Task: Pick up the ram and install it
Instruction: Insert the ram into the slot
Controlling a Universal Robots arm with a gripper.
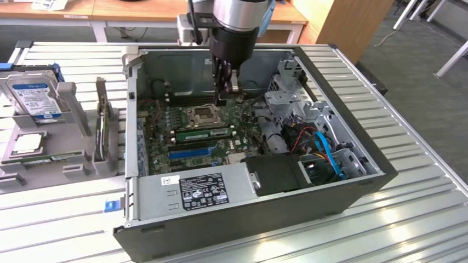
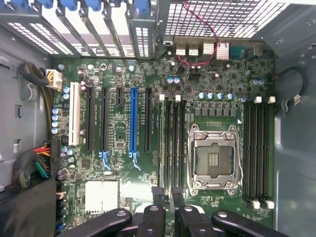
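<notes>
Ext. view: claw [image 1: 224, 97], dark metal fingers under a black-and-silver wrist, hangs inside the open grey sheet-metal PC case [image 1: 292, 219], above the green motherboard [image 1: 164, 123]. Ram [image 1: 205, 133] is below the claw, apart from it. It's a long thin green stick w/ a pale label, on edge in a slot just beside the square metal CPU socket [image 1: 203, 116].

Wrist view: claw [image 2: 167, 193] released. Black fingertips [image 2: 158, 191] are parted w/ nothing btwn them, over the near end of the long black memory slots [image 2: 173, 143]. Glossy blue PCIe slot [image 2: 133, 121] lies off to one side of the claw.
</notes>
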